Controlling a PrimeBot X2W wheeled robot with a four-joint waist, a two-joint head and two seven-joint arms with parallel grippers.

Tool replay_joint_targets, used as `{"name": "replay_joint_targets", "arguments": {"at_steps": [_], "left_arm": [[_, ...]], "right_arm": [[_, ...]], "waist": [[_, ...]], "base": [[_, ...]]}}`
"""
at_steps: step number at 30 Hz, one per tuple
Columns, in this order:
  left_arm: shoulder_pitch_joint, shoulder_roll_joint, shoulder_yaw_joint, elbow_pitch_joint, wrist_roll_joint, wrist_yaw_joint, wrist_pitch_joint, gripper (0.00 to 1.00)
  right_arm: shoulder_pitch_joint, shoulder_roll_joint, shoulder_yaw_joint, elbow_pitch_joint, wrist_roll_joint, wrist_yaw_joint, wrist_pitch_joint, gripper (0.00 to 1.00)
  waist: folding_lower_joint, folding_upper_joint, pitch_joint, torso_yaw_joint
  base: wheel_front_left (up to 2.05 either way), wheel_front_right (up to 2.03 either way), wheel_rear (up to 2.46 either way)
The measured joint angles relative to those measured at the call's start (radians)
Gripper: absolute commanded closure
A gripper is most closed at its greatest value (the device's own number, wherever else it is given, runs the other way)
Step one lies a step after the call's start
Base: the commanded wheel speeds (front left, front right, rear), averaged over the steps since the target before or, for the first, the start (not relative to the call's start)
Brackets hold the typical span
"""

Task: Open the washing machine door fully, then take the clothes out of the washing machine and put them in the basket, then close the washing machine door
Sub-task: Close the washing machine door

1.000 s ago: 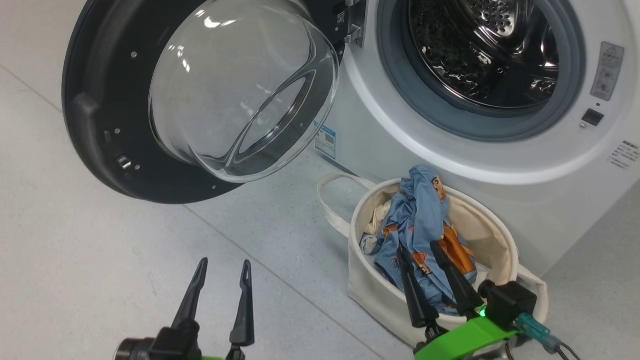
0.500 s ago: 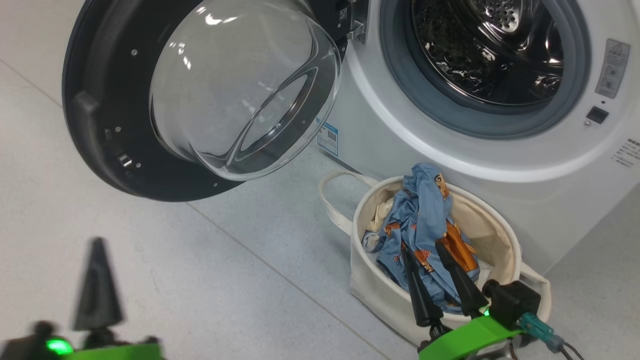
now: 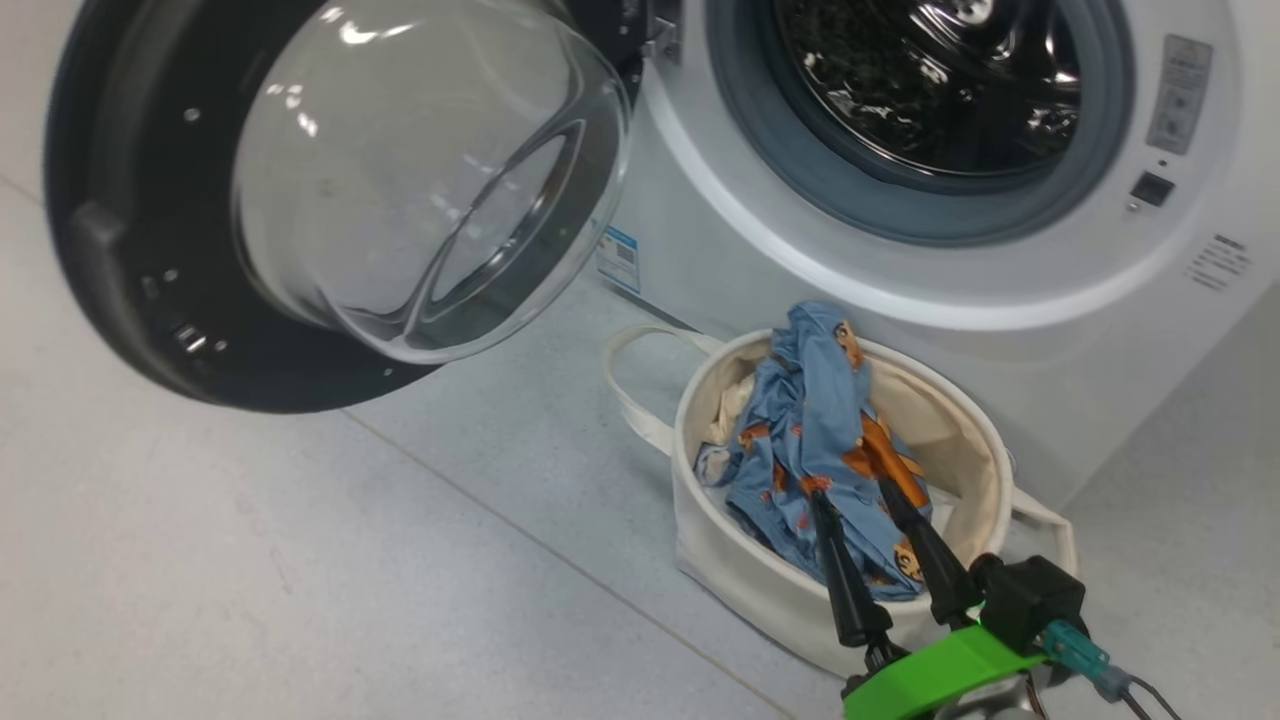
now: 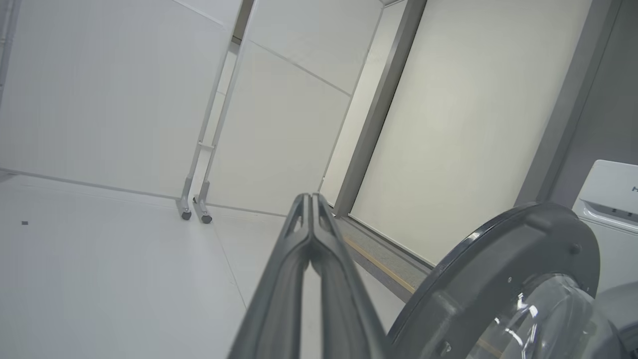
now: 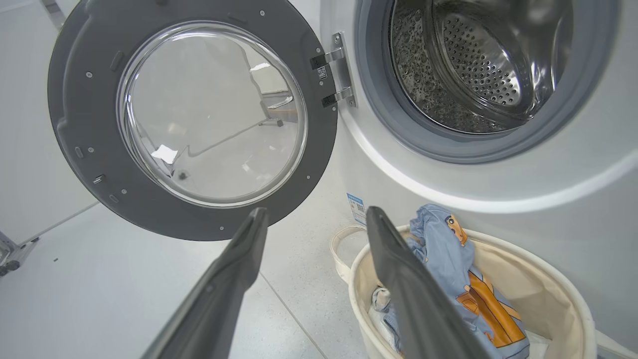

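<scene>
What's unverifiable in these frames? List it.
Drum top: cut off by the upper edge in head and right wrist views, so emptiness unconfirmed.
Basket floor: hidden under the clothes, head view.
Printed text on the washing machine: too small to read, head view.
Right gripper touching the clothes or not: depth unclear, head view.

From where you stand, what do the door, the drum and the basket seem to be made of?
The door: a dark, smooth rim, probably plastic, around a clear bulging bowl that reflects the lights, likely glass. The drum: shiny metal with many small holes, seemingly steel. The basket: matte cream cloth with soft loop handles, apparently canvas.
</scene>
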Motion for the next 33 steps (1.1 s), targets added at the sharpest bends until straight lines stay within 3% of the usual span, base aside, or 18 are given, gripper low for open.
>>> {"name": "replay_joint_targets", "arguments": {"at_steps": [6,10,12,22,33], "left_arm": [[-0.059,0.232,-0.032,0.173,-0.166,0.000,0.066,1.00],[-0.077,0.402,-0.192,0.217,-0.209,0.000,0.103,1.00],[-0.083,0.453,-0.258,0.233,-0.269,-0.001,0.121,1.00],[-0.248,0.579,-0.361,0.404,-0.509,-0.001,0.171,1.00],[-0.358,0.625,-0.532,0.411,-0.613,-0.001,0.183,1.00]], "right_arm": [[-0.002,0.000,0.001,0.006,-0.020,0.000,0.000,0.00],[-0.012,0.000,0.002,0.016,-0.051,0.000,0.000,0.00],[-0.021,0.000,0.006,0.016,-0.063,0.000,0.000,0.00],[-0.051,0.000,0.016,0.022,-0.087,0.000,0.000,0.00],[-0.089,-0.006,-0.002,0.017,-0.110,0.000,0.000,0.00]], "waist": [[0.0000,0.0000,0.016,-0.039],[0.0000,0.0000,0.029,-0.058],[0.0000,0.0000,0.038,-0.069],[0.0000,0.0000,0.075,-0.158],[0.0000,0.0000,0.152,-0.228]], "base": [[0.00,0.00,0.00],[0.00,0.00,0.00],[0.00,0.00,0.00],[0.00,0.00,0.00],[0.00,0.00,0.00]]}}
